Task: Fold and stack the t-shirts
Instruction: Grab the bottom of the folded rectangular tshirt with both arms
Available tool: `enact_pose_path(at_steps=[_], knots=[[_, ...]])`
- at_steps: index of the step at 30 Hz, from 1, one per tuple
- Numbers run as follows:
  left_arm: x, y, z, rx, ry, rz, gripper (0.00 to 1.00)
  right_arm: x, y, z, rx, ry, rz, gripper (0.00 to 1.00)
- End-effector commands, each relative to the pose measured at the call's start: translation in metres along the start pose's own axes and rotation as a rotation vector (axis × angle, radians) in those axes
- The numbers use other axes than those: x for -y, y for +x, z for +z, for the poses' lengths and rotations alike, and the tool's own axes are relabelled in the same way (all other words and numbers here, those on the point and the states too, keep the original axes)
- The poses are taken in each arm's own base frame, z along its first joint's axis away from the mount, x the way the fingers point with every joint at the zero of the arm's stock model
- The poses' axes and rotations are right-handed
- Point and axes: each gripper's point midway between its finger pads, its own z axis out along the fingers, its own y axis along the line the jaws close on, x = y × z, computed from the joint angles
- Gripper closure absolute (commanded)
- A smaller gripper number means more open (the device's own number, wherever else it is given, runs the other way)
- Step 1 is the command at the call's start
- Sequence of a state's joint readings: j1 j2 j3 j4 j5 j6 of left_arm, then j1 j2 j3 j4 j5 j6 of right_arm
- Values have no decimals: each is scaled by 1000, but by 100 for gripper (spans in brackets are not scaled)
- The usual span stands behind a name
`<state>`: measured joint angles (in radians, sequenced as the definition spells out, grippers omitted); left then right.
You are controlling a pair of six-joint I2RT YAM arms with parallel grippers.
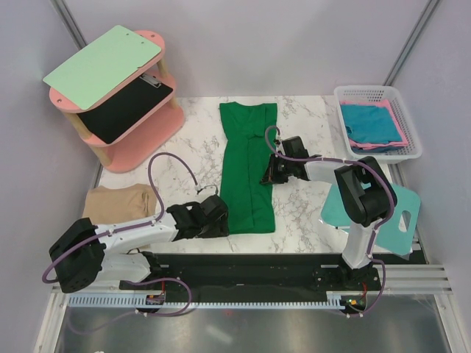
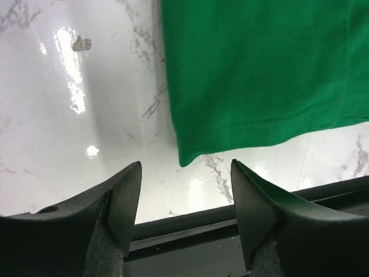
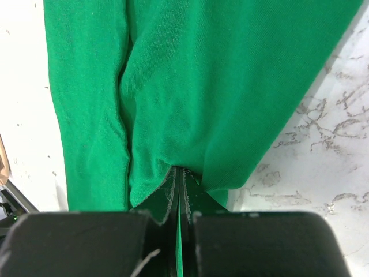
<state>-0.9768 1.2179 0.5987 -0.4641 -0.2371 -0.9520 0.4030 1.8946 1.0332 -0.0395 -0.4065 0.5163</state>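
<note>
The dark green t-shirt [image 1: 246, 165] lies on the marble table folded into a long narrow strip. My right gripper [image 1: 270, 170] is shut on its right edge at mid-length; in the right wrist view the cloth [image 3: 190, 86] bunches at the pinched jaws [image 3: 180, 173]. My left gripper [image 1: 219, 218] is open and empty just left of the strip's near left corner [image 2: 184, 157]. A tan-beige t-shirt [image 1: 118, 202] lies folded at the table's left edge. Teal-blue [image 1: 368, 121] and pink [image 1: 397, 125] t-shirts lie in the white basket [image 1: 375, 92].
A pink three-tier shelf [image 1: 129, 140] at the back left carries a pale green clipboard [image 1: 103, 66] and a black board. A mint-teal board with a hole [image 1: 390, 213] lies at the right edge beside the right arm. The table's front edge and rail show in the left wrist view [image 2: 230, 222].
</note>
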Motion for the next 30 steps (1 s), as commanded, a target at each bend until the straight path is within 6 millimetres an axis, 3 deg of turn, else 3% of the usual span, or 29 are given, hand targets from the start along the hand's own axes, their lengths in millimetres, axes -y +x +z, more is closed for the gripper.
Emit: enact_pose_path(at_steps=[1,3,6,7,9,10,12,15,18,21,26,29,30], knots=[[20,-26,-5,85,27,40,30,33,39,5,-106,119,-9,100],[24,-32,-8,106,42,38,28,25,32,-3,-79,103,-27,100],[30,-37,-11,135,82,27,15,2,15,-35,1,68,-64,92],[33,-38,-11,138,98,24,11,-3,12,-42,17,61,-71,77],[33,-38,-11,136,101,32,4,-16,5,-63,66,38,-86,61],[31,-36,-10,130,97,34,3,-15,12,-69,59,44,-73,49],[28,-36,-8,129,90,29,2,-20,13,-86,89,39,-79,41],[22,-34,-3,126,88,-1,8,-15,35,-97,46,49,-46,38],[16,-36,2,138,104,-60,12,-4,77,-99,-52,43,24,38],[12,-41,7,161,140,-133,14,1,105,-102,-103,29,85,37],[12,-42,12,160,189,-184,16,3,126,-110,-110,8,128,37],[17,-37,18,128,203,-177,23,0,134,-111,-114,-21,162,38],[19,-36,19,120,205,-177,31,1,137,-109,-117,-27,169,38]])
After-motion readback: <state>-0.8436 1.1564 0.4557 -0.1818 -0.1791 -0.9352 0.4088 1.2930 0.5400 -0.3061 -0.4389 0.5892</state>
